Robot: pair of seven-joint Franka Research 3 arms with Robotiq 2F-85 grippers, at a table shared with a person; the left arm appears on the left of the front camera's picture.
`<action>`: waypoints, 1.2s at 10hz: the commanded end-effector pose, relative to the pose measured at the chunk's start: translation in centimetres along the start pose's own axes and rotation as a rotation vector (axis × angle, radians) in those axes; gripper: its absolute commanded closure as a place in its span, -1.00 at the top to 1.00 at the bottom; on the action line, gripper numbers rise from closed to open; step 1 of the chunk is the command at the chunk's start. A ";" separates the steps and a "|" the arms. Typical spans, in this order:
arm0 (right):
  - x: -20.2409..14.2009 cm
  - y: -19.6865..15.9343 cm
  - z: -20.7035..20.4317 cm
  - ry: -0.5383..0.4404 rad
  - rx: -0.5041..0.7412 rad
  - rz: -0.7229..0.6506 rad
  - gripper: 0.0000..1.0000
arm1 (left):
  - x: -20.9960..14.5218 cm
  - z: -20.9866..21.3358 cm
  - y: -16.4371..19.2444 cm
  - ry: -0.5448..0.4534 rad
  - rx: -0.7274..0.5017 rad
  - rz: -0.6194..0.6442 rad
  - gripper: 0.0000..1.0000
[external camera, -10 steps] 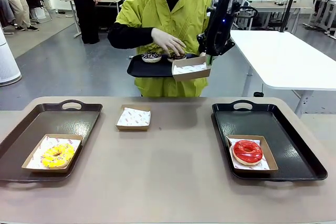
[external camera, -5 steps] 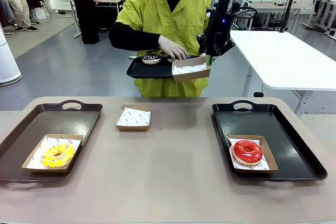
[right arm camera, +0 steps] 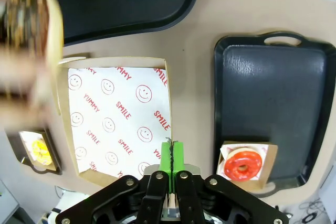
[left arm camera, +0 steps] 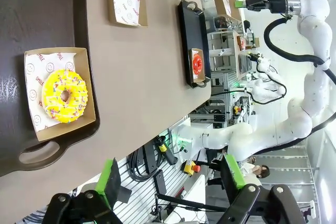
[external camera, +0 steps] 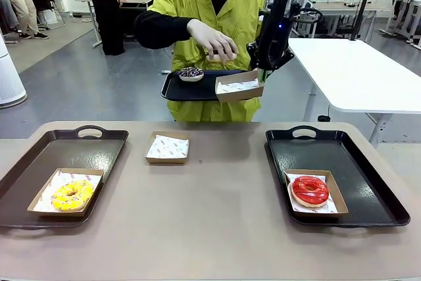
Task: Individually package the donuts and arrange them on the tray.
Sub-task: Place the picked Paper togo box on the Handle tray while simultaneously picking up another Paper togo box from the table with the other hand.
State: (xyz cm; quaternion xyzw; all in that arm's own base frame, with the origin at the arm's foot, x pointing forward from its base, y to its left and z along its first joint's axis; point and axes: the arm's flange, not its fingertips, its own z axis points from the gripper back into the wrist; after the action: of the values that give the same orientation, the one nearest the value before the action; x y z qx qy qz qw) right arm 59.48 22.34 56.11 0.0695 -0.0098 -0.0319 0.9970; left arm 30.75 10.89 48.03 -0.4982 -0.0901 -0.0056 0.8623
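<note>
One donut [external camera: 221,56] newly lifted off tray [external camera: 176,90]; right pincer [right arm camera: 171,143] gripping box [right arm camera: 115,119], left pincer [left arm camera: 169,176] wide.

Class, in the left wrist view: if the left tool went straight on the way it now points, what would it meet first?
Most likely the bare table top, beside the tray holding the boxed yellow donut; the open left tool holds nothing, though depth is uncertain.

— How's your light?
— Bright, even, from overhead; a soft shadow under each box [external camera: 167,147], glare streaks on my right tray [external camera: 355,156].
— Sharp?
— Mostly. From my right wrist, the person's hand [right arm camera: 21,82] smears; edges bow.
</note>
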 end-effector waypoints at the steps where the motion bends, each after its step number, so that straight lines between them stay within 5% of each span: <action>1: 0.0 0.0 0.0 0.003 0.008 -0.003 -1.00 | 0.1 0.0 0.2 -0.007 -0.016 -0.021 1.00; 12: 0.0 0.0 0.0 0.003 0.008 -0.003 -1.00 | 0.1 0.0 0.2 -0.007 -0.016 -0.021 1.00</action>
State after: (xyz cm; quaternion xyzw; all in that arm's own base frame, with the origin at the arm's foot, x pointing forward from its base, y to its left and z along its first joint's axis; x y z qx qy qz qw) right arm 59.48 22.35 56.11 0.0695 -0.0098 -0.0319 0.9970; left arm 30.75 10.86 48.04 -0.4980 -0.0897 -0.0057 0.8625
